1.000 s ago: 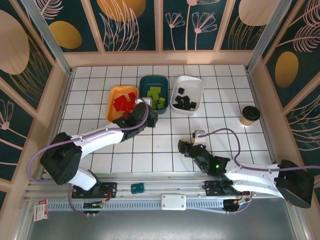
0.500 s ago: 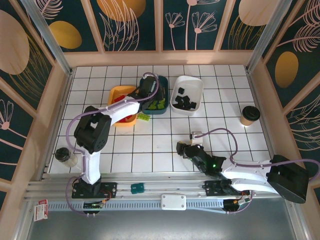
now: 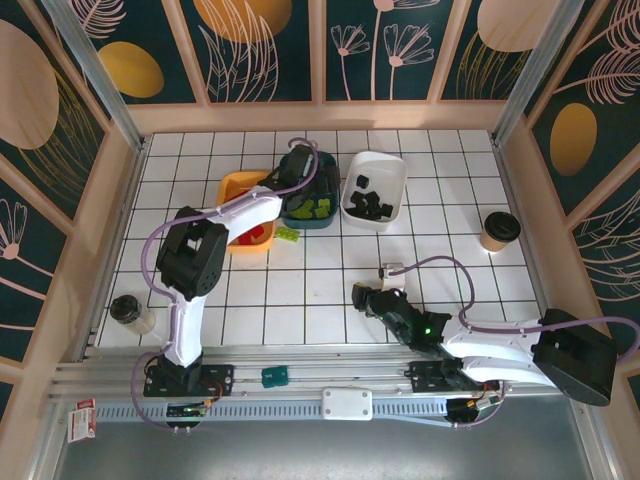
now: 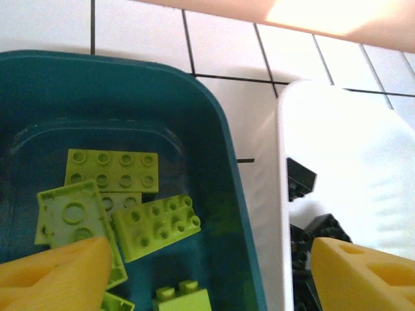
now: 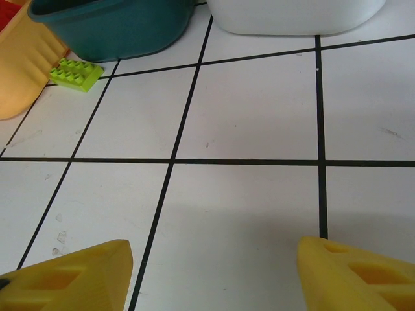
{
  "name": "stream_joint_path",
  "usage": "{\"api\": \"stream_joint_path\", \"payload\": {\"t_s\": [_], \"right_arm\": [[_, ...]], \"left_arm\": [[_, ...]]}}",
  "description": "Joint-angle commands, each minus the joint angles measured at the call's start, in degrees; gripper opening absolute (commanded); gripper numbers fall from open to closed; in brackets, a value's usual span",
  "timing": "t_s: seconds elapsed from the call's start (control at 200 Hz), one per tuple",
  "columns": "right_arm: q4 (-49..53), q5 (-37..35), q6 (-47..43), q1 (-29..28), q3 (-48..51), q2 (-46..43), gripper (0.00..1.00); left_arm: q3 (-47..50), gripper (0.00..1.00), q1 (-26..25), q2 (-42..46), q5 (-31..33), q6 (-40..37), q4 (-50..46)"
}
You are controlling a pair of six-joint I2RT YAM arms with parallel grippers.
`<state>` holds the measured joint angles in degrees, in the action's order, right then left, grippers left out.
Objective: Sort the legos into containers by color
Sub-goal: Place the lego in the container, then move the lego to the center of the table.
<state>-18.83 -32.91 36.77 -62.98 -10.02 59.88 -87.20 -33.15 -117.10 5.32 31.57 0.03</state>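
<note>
**Operator:** Where's my left gripper?

**Spotter:** Your left gripper (image 4: 209,242) hangs above the far trays with its jaws wide apart and nothing between them. One finger (image 4: 58,272) is over the teal tray (image 4: 194,110), the other over the white tray (image 4: 350,149).

**Operator:** And the legos?

**Spotter:** You've got green legos (image 4: 157,225) lying in the teal tray. Several overlap, most are studs up, and one shows its underside. Black legos (image 4: 299,181) sit in the white tray, mostly toward its near end. From the top view, red legos (image 3: 258,233) lie in the orange tray (image 3: 233,195), which your left arm (image 3: 255,207) partly covers.

**Operator:** Anything outside the trays?

**Spotter:** One loose green lego (image 5: 78,73) lies studs up on the table (image 5: 259,116). It is just beside the near corner of the teal tray and close against the orange tray. I can't tell whether it touches either.

**Operator:** My right gripper?

**Spotter:** Your right gripper (image 5: 214,243) is low over bare tiles, well short of the trays, with its jaws apart and holding nothing. The loose green lego is ahead of it and to its left. A cup (image 3: 499,230) stands off to the right, well apart from the trays.
</note>
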Motion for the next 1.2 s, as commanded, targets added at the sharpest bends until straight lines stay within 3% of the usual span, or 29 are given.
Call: {"api": "stream_joint_path", "payload": {"t_s": [0.0, 0.14, 0.315, 0.43, 0.541, 0.716, 0.856, 1.191], "right_arm": [[-1.53, -0.58, -0.05, 0.33, -1.72, 0.84, 0.69], [-2.4, 0.08, -1.04, 0.9, -2.76, 2.3, 0.69], [-4.12, 0.72, -1.36, 1.4, -3.05, 4.07, 0.69], [-5.17, 0.8, -1.01, 1.71, -2.94, 5.44, 0.69], [-5.77, 1.07, -0.7, 1.93, -3.06, 6.58, 0.69], [-4.76, 1.39, -0.41, 1.98, -3.75, 6.85, 0.69], [-2.93, 1.09, 0.12, 1.94, -3.58, 5.16, 0.69], [-0.77, -0.05, 0.81, 1.97, -2.14, 1.3, 0.69]], "left_arm": [[5.58, 0.85, 0.09, 8.47, -3.02, 1.58, 4.54], [17.95, 0.9, -0.76, 18.31, -4.31, 2.95, 8.73], [35.4, 0.89, -4.83, 29.98, -1.25, 3.0, 11.8], [42.53, 0.89, -8.86, 33.55, 2.81, 1.95, 12.81], [46.97, 0.88, -9.73, 33.94, 3.54, 0.87, 16.5], [48.37, 0.88, -9.36, 29.0, 3.09, -0.5, 22.4], [46.83, 0.88, -6.62, 24.17, -1.17, 1.29, 25.45], [41.12, 0.87, -4.51, 17.44, -0.86, 0.18, 25.75]]}}
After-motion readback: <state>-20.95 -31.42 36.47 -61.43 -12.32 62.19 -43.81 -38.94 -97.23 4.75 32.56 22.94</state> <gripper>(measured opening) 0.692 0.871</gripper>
